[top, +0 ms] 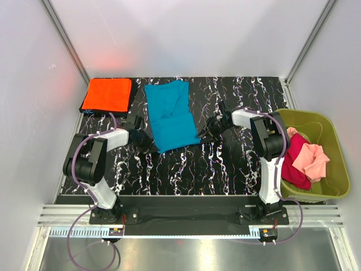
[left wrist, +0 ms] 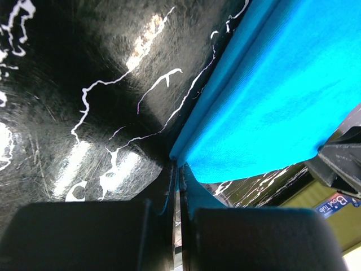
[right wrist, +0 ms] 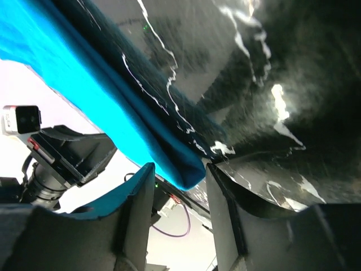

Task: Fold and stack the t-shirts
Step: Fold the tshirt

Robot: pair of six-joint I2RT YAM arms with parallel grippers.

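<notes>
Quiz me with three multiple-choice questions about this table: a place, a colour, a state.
1. Where on the table does the orange t-shirt lie? A. near right corner B. far left corner C. centre
2. What colour is the middle t-shirt? A. teal-blue B. pink C. white
3. The left gripper is: A. wide open B. shut on the middle t-shirt's edge C. out of sight
Answers: 1 B, it sits in the far left corner; 2 A, plainly teal-blue from above; 3 B, its jaws pinch the cloth's edge.

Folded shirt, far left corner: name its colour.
The shirt is bright orange, clearest in the top view.
</notes>
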